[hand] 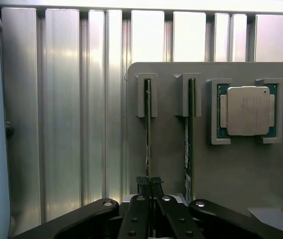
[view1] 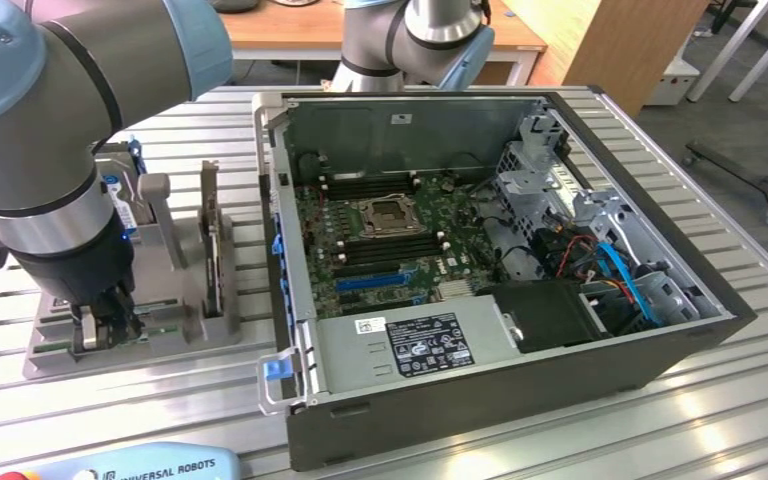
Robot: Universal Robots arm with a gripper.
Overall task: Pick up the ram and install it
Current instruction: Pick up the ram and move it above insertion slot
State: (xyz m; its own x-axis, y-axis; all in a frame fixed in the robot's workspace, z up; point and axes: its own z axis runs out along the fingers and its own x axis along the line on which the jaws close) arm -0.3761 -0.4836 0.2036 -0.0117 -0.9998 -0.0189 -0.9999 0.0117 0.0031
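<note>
The ram is a thin green stick standing on edge in a slot of the grey holder. My gripper is directly over it, with its two dark fingertips pinched together on the stick's upper edge. A second stick stands in the neighbouring slot, untouched. In the exterior view the arm reaches straight down at the exterior view's left, and the gripper is low in the holder. The open computer case lies to the exterior view's right, its motherboard exposed with long memory slots beside the processor socket.
A processor chip sits in a pocket of the holder. A dark expansion card stands upright in the holder close to the arm. A teach pendant lies at the table's near edge. The ribbed aluminium table surrounds the holder.
</note>
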